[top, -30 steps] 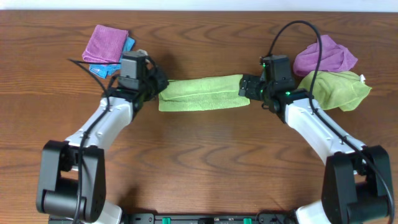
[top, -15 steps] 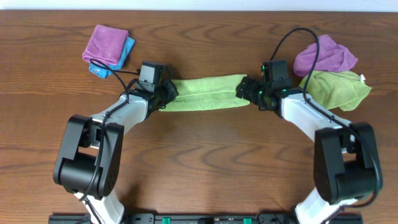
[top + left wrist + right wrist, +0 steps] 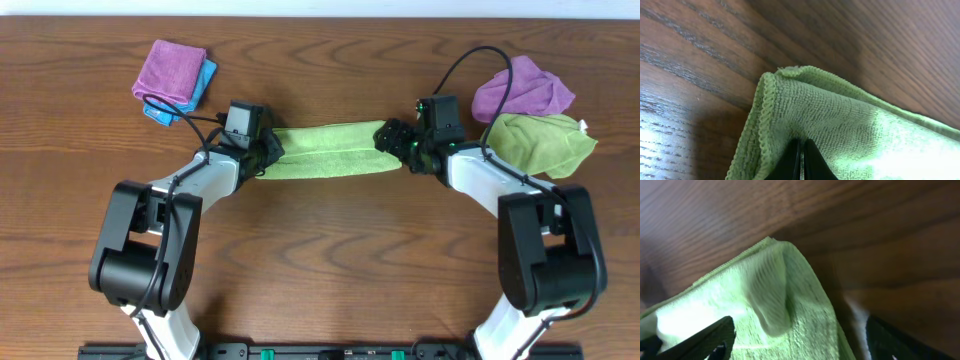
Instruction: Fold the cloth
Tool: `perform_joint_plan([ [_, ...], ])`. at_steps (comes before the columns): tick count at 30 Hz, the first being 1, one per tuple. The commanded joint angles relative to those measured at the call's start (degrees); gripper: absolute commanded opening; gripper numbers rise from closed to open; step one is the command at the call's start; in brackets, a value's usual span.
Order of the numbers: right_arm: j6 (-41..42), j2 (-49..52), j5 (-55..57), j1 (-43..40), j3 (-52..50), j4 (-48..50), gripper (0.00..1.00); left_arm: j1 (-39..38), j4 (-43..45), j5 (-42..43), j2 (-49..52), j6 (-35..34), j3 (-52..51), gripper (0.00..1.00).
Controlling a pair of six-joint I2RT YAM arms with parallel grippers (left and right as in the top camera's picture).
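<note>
1. Overhead: the cloth (image 3: 325, 150) lies as a long folded strip across the middle of the table (image 3: 320, 270). The left gripper (image 3: 264, 156) is at its left end and the right gripper (image 3: 390, 140) at its right end. A duller green cloth (image 3: 540, 142) and a purple cloth (image 3: 522, 90) sit near my right arm, and I judge a wide outward swing there could snag or drag them. A second purple cloth (image 3: 168, 68), lying on a blue cloth (image 3: 207, 72), is well apart from the left end and worries me less.

2. Left wrist: the fingers (image 3: 792, 160) are drawn together to a sliver, pinching the cloth just inside its stitched corner. I cannot tell how many layers they hold. If it is only the top one, lifting could peel the strip open instead of carrying it over.

3. Right wrist: the fingers (image 3: 715, 340) are spread wide, straddling the strip's end and holding nothing. The corner between them is humped and rolled. Closing here might catch only that hump and leave the lower layer on the wood. If my left side lifts before the right has a hold, the cloth would hang from one end and the fold would land crooked.
</note>
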Motion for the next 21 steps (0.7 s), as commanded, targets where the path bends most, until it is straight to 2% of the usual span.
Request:
perform_joint_plan([
  [1, 1.3, 2.8, -1.7, 0.5, 0.2, 0.7, 0.81, -0.1, -0.4, -1.5, 1.0, -0.3, 0.8, 0.06],
  [5, 1.3, 4.7, -3.4, 1.7, 0.2, 3.3, 0.75, -0.1, -0.5, -1.4, 1.0, -0.3, 0.8, 0.06],
  [7, 1.2, 5.2, -3.0, 2.4, 0.2, 3.9, 0.65, -0.1, -0.8, -1.5, 1.0, -0.3, 0.8, 0.06],
  [12, -1.0, 5.2, -4.2, 2.8, 0.2, 9.3, 0.11, 0.0, -1.4, -1.2, 1.0, -0.3, 0.8, 0.06],
  [13, -1.6, 5.0, -5.4, 2.8, 0.2, 11.0, 0.04, 0.1, -1.4, -1.0, 1.0, -0.3, 0.8, 0.06],
  [14, -1.6, 4.9, -5.9, 2.8, 0.2, 12.2, 0.01, 0.1, -1.4, -1.0, 1.0, -0.3, 0.8, 0.06],
  [21, -2.4, -0.7, -5.8, 3.7, 0.2, 11.9, 0.01, 0.1, -1.7, -1.0, 1.0, -0.3, 1.2, 0.06],
])
